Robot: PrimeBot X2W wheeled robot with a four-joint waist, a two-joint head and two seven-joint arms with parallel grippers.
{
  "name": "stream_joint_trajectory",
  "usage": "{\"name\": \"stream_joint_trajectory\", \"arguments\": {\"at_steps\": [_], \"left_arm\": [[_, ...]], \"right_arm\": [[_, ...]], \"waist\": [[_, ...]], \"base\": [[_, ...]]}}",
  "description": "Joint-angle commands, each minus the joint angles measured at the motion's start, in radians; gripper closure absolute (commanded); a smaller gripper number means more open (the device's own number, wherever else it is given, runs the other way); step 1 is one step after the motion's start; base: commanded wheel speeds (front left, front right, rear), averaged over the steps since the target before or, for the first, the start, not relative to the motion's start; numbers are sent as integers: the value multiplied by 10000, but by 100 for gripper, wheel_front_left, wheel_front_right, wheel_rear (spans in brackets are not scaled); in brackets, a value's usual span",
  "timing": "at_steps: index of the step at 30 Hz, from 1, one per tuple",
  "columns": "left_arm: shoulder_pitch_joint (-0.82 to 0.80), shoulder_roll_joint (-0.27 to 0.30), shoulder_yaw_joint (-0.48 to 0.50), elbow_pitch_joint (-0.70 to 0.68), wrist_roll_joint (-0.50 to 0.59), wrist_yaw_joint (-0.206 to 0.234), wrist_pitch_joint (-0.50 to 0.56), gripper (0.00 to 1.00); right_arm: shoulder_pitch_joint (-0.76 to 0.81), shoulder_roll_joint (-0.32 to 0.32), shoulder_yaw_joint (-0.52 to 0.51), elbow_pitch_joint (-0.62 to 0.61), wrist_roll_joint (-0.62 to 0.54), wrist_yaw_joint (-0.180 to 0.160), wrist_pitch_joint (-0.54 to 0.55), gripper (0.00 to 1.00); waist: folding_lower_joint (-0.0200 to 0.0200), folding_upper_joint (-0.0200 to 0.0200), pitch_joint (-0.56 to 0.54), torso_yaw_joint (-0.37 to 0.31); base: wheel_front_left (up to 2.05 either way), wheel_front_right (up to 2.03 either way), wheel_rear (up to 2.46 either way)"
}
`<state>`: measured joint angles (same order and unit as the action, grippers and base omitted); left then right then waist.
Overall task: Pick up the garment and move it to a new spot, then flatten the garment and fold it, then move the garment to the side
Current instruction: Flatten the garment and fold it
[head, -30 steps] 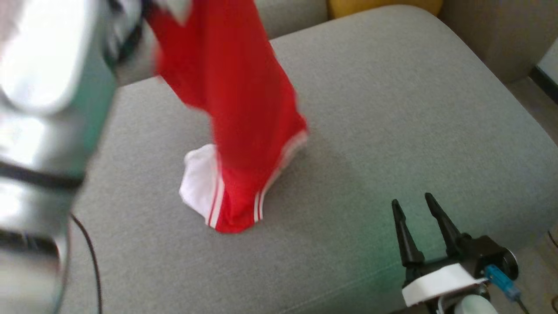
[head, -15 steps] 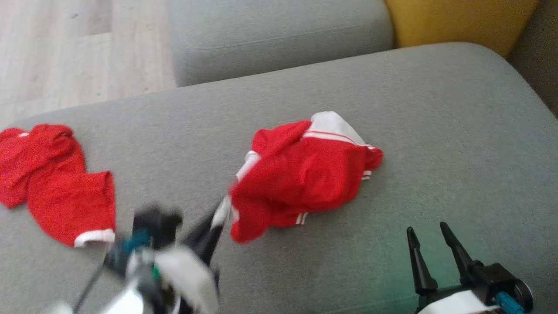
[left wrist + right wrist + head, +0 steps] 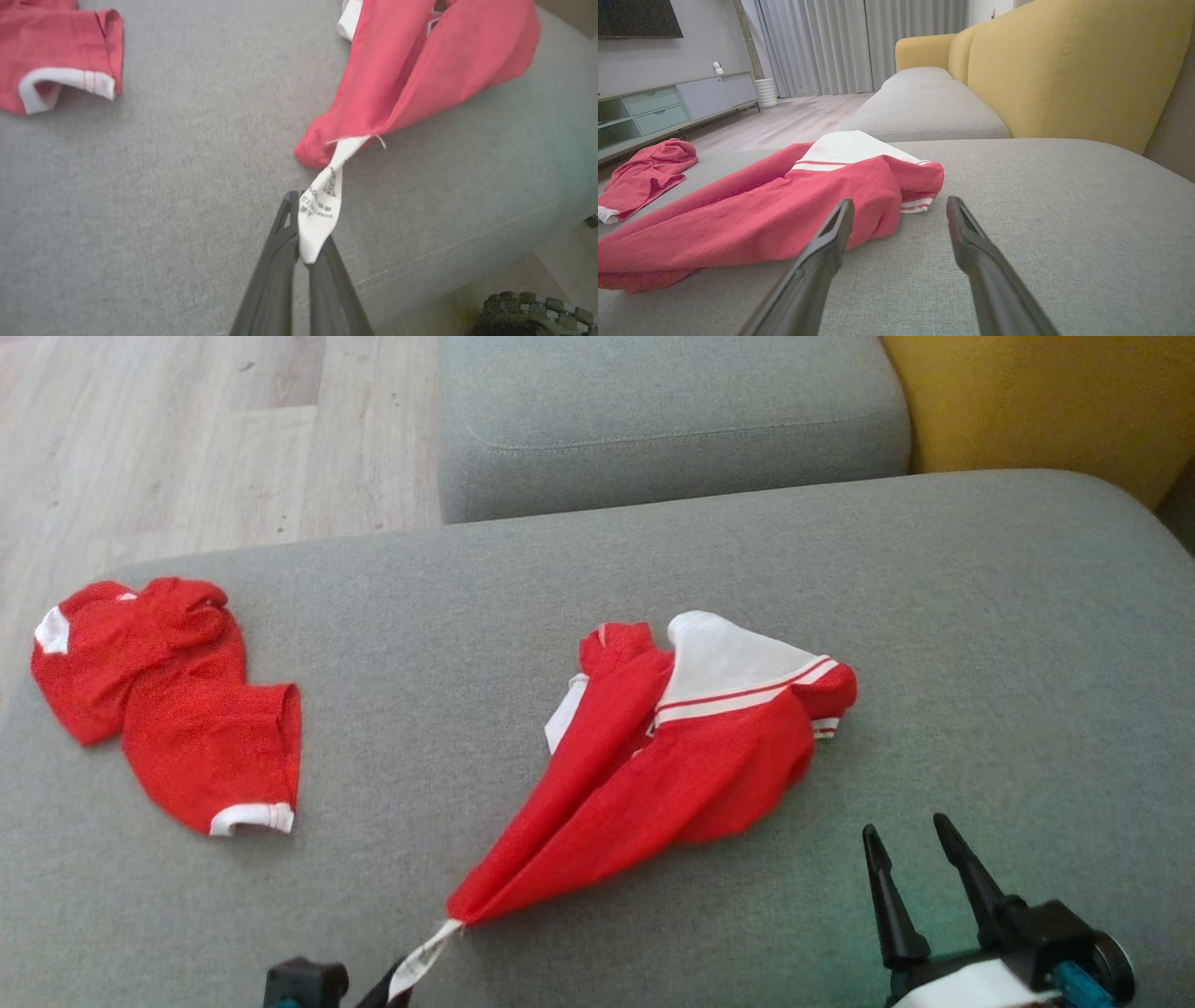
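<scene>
The garment [image 3: 672, 775] is red with a white panel and striped trim, and it lies in the middle of the grey cushion [image 3: 980, 644]. One end is drawn into a point toward the near edge. My left gripper [image 3: 387, 991] sits low at that edge, shut on the garment's white label [image 3: 320, 210]. In the left wrist view the left gripper [image 3: 303, 233] pinches the label and the garment [image 3: 420, 70] trails beyond it. My right gripper [image 3: 906, 828] stands open and holds nothing at the near right. From the right wrist, the right gripper [image 3: 900, 204] points at the garment [image 3: 784, 210].
A second red garment [image 3: 177, 700] lies crumpled at the cushion's left end. Another grey cushion [image 3: 653, 420] lies beyond, and a yellow backrest [image 3: 1046, 401] rises at the far right. Wood floor [image 3: 187, 429] shows at the far left. A low cabinet [image 3: 668, 107] stands across the room.
The head camera has shifted. The garment hung from my raised left gripper; now it lies on the cushion, stretched toward the near edge where that gripper has dropped. The right gripper stays open.
</scene>
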<state>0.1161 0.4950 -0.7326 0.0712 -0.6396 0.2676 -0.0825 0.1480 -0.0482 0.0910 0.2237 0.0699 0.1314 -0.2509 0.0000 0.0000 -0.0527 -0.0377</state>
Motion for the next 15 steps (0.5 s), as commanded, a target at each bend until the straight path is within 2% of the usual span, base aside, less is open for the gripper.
{"name": "stream_joint_trajectory", "arguments": {"at_steps": [1, 2, 3, 4, 5, 6, 8, 10, 13, 15], "left_arm": [[-424, 50, 361, -36, -10, -50, -156, 100], [-426, -55, 294, 237, -52, -127, -170, 100], [-428, -170, 230, 486, -122, -208, -149, 91], [-433, -281, 178, 689, -215, -289, -99, 64], [-455, -385, 146, 827, -318, -373, -43, 8], [-479, -486, 154, 906, -453, -414, 45, 0], [-539, -562, 200, 922, -667, -410, 302, 0], [-600, -485, 333, 785, -818, -171, 684, 0], [-792, -145, 642, 182, -726, 540, 1171, 0], [-1052, -112, 1015, -531, -578, 1026, 982, 0]], "right_arm": [[-463, -121, 263, -254, -47, -7, -109, 0], [-492, -119, 277, -252, -33, -7, -109, 0], [-508, -117, 299, -246, -23, -7, -109, 0], [-510, -115, 317, -236, -20, -7, -109, 0], [-501, -113, 317, -231, -16, -7, -109, 0], [-486, -111, 304, -230, -12, -7, -109, 0], [-465, -108, 293, -227, -11, -7, -109, 0], [-448, -104, 271, -229, -3, -7, -109, 0], [-458, -98, 252, -253, -7, -7, -109, 0], [-484, -94, 252, -286, -12, -7, -109, 0]], "waist": [[0, 0, 1, -46], [0, 0, 4, -87], [0, 0, -1, -131], [0, 0, 1, -183], [0, 0, 5, -230], [0, 0, 15, -272], [0, 0, 38, -381], [0, 0, 49, -497], [0, 0, 85, -697], [0, 0, 124, -833]], "base": [[0, 0, 0], [0, 0, 0], [0, 0, 0], [0, 0, 0], [0, 0, 0], [0, 0, 0], [0, 0, 0], [0, 0, 0], [0, 0, 0], [0, 0, 0]]}}
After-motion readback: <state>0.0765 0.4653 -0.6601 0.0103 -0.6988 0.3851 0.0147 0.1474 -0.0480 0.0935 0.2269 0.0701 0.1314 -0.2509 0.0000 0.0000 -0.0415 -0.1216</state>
